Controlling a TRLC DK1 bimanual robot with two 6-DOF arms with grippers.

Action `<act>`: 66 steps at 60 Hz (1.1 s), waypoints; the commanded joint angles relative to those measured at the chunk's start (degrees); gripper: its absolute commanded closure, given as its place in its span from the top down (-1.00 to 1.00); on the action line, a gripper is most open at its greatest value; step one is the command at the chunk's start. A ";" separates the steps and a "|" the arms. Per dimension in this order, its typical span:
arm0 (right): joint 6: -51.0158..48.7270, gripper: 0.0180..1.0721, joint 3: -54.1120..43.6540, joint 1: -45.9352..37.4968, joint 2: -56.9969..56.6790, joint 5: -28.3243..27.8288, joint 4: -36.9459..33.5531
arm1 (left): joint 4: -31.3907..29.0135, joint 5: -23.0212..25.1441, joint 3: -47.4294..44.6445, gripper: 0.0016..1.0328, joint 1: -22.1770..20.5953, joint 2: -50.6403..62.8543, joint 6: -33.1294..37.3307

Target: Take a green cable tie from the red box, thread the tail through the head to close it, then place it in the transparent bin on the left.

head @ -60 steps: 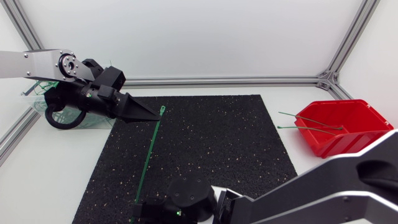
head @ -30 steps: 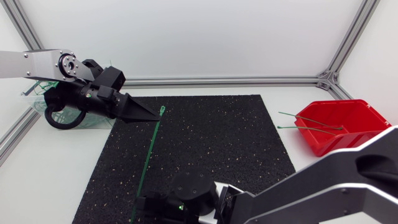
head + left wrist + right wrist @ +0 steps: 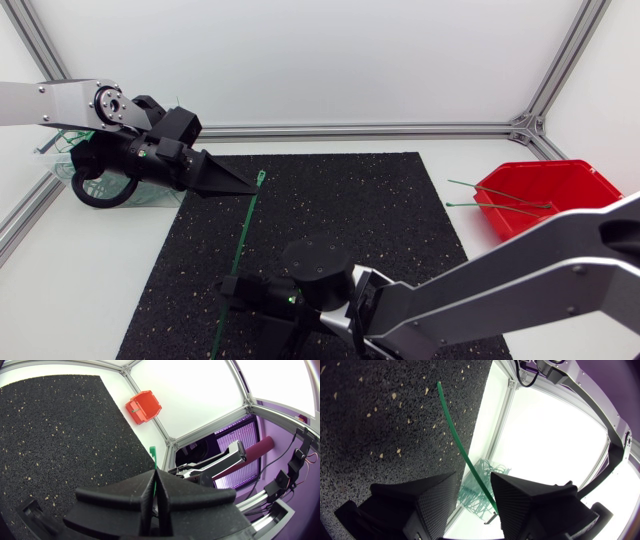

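The left end effector is clamped on the green cable tie just behind its head, which sticks out ahead of the closed fingertips. From there the strap runs in a nearly straight line across the black mat toward the right end effector. That one stands moderately open, its fingers either side of the tail. Whether either pad touches the strap I cannot tell.

The tie looks very light, thin and springy. It should flex easily along its length but want to straighten again, and the smooth plastic could slide between pads. The best hold is probably close to the tail tip, so little free length can wobble when it is aimed at the head.

The red box and the transparent bin sit at opposite ends of the desk.
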 commanded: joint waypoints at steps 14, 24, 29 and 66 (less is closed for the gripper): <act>-1.62 -0.32 -0.69 4.11 0.09 0.01 -0.36 | -1.13 0.64 0.56 -0.94 0.02 0.18 1.46; -1.80 -0.54 -2.18 5.17 1.50 0.36 0.52 | -1.22 0.73 0.56 -0.94 0.11 0.18 1.46; -1.80 -0.63 -3.23 5.78 1.59 0.80 0.70 | -1.22 0.64 0.56 -0.94 0.28 0.18 1.46; -1.45 -0.76 -7.45 7.98 1.59 2.03 3.42 | -1.13 0.64 0.82 -0.94 0.02 0.45 1.46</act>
